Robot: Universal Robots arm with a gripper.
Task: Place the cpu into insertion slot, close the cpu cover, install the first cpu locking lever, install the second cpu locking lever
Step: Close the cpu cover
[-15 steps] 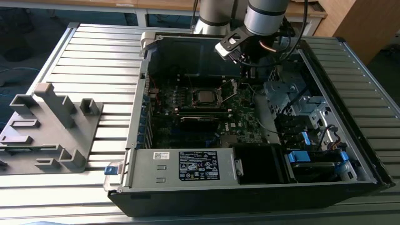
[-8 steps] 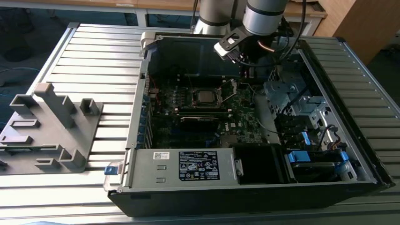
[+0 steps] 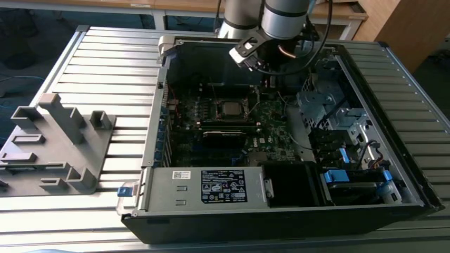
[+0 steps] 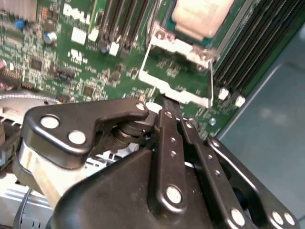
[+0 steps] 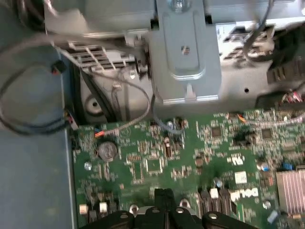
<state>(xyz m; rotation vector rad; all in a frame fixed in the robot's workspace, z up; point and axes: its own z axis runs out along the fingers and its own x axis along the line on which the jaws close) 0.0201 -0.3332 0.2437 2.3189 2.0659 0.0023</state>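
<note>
Cpu (image 4: 199, 15) lies seated in the slot (image 3: 215, 109), silvery top up. Beside it you see the cover (image 4: 178, 47) swung open, with the green board (image 5: 157, 164) showing through its cut-out. Your claw (image 4: 167, 104) is closed, fingers pressed together with nothing between them. Its tips are right at the cover's free edge; you cannot tell whether they touch. The case (image 3: 281, 227) lies on the table (image 3: 84, 58).

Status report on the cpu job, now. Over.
Second wrist view: gripper shut, nothing between the fingers, tips by the cpu cover outer edge. The cpu lies bare, cover open beside it. No obstruction seen.
</note>
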